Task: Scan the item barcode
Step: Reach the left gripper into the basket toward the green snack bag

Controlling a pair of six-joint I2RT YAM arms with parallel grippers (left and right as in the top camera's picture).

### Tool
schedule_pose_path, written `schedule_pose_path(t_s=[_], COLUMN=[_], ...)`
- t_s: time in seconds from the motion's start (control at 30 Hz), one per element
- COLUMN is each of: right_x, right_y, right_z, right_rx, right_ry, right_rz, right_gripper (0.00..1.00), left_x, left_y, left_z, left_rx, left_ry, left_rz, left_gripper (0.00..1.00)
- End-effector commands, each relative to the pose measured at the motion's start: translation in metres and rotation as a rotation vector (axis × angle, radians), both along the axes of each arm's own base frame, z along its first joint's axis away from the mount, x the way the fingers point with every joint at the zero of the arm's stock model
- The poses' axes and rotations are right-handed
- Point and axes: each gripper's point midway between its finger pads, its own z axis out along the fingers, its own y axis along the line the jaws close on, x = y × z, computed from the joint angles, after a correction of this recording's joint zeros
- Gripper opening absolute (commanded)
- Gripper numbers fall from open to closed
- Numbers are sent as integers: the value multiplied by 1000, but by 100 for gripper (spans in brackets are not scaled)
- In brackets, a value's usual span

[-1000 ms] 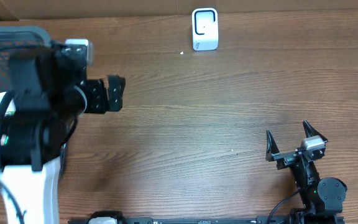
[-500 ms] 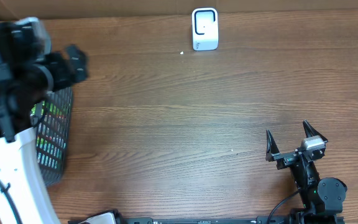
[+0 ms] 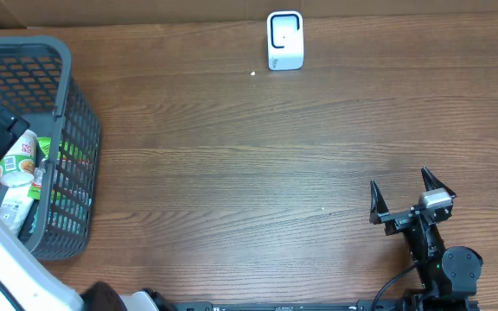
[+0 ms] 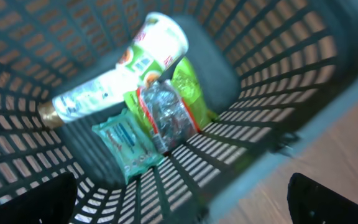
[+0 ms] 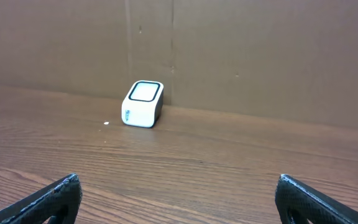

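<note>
Your left hand (image 4: 180,186) hung over the grey mesh basket (image 3: 69,95) at the left end of the desk (image 3: 249,173), looking down into it. Its jaws stood wide apart, with only the two dark fingertips (image 4: 36,202) showing at the bottom corners of the wrist view, and it had hold of nothing.

The items to scan all lay in the basket. A white bottle (image 4: 120,68) with a printed label and a gold cap lay on its side across the top. Under it were a teal packet (image 4: 126,146), a clear foil packet (image 4: 166,112) with a red edge, and a green packet (image 4: 191,87). The foil packet touched both the teal and the green ones. No barcode could be made out on any of them; the wrist view was blurred.

Your right hand (image 3: 400,183) hung above the near right of the desk, also fully open and empty. It pointed at the white barcode scanner (image 5: 143,103), which stood at the far edge of the desk just before the cardboard wall (image 5: 260,56), well apart from the basket.
</note>
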Motion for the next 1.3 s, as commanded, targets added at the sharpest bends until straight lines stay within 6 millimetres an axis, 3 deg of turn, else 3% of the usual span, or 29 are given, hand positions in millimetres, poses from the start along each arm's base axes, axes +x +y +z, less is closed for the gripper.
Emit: schedule_pose_path(t_s=[0.0, 0.3, 0.5, 0.9, 1.27], right_x=[1, 1, 1, 1, 1], right_y=[-1, -1, -1, -1, -1], right_z=[-2, -2, -2, -2, -2], right_rx=[6, 6, 6, 6, 6], right_ry=[-2, -2, -2, -2, -2], right_rz=[-9, -9, -9, -9, -9], right_gripper=[100, 100, 100, 100, 100], left_x=[9, 24, 35, 47, 59], left_y=[14, 33, 40, 47, 44], left_z=[-27, -85, -118, -207, -258], left_rx=[-60, -154, -163, -166, -135], left_ry=[70, 224, 237, 241, 233], left_rz=[46, 91, 88, 84, 110], left_gripper=[100, 100, 100, 99, 97])
